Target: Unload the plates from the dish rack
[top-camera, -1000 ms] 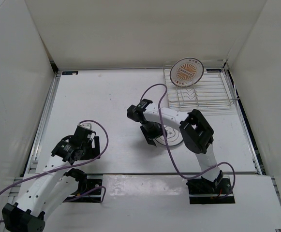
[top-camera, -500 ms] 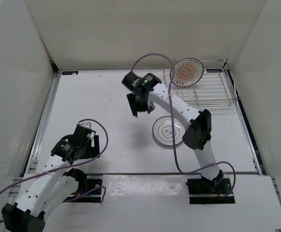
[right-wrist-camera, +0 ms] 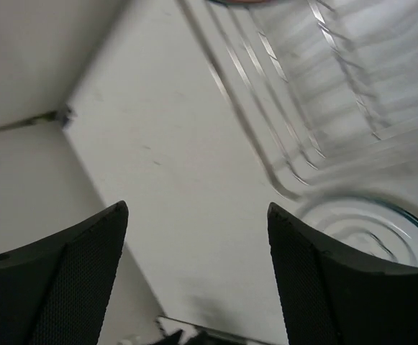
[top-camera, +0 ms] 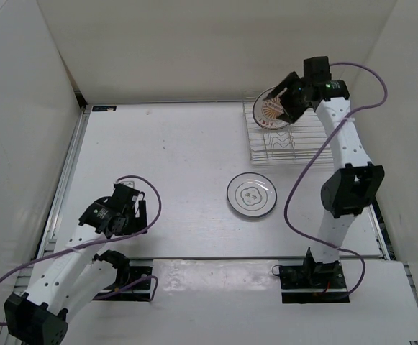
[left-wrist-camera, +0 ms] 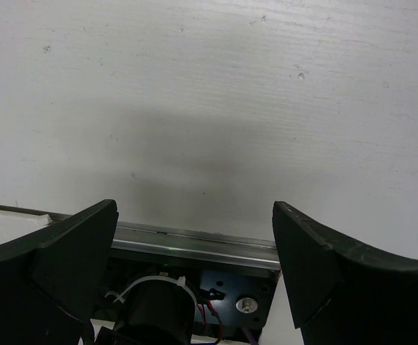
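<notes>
The plate with the orange sunburst centre (top-camera: 272,109) stands upright at the back left of the wire dish rack (top-camera: 306,136). My right gripper (top-camera: 285,105) hovers at that plate's right side, raised above the rack. Its jaws are open and empty in the right wrist view (right-wrist-camera: 198,208), and I cannot tell whether it touches the plate. A white plate with dark rings (top-camera: 251,195) lies flat on the table; it also shows in the right wrist view (right-wrist-camera: 370,226), with the rack's rods (right-wrist-camera: 302,93) above it. My left gripper (top-camera: 122,215) rests open and empty near the table's front left (left-wrist-camera: 194,208).
White walls enclose the table on three sides, close behind and to the right of the rack. A metal rail (left-wrist-camera: 194,241) runs along the table's near edge, just under my left gripper. A purple cable (top-camera: 295,194) hangs from the right arm.
The right arm swung from the white plate on the table up to the rack at the back right. That plate stays flat on the table. The left arm barely moved.
</notes>
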Controlling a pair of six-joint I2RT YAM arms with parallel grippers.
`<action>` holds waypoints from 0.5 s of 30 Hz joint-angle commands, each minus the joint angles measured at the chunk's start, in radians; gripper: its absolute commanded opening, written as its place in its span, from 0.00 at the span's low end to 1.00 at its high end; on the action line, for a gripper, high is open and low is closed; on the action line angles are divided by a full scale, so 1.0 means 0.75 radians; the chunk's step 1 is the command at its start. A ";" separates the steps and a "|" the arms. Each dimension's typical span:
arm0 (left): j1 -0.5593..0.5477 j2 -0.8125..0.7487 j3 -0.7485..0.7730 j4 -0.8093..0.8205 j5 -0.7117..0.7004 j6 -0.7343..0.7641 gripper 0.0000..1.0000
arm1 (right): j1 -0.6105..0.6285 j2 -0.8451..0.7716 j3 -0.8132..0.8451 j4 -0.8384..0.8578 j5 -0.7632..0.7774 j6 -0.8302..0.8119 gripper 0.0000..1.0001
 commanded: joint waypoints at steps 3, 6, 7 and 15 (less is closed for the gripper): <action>-0.001 0.099 0.125 0.035 -0.057 -0.022 1.00 | -0.112 0.217 0.173 0.385 -0.217 0.343 0.79; -0.001 0.209 0.172 0.097 -0.090 -0.013 1.00 | -0.182 0.287 0.135 0.594 -0.191 0.573 0.74; 0.001 0.232 0.183 0.113 -0.098 -0.013 1.00 | -0.184 0.311 0.142 0.641 -0.195 0.643 0.72; 0.027 0.410 0.285 0.201 -0.168 0.009 1.00 | -0.284 0.604 0.383 0.772 -0.199 0.793 0.69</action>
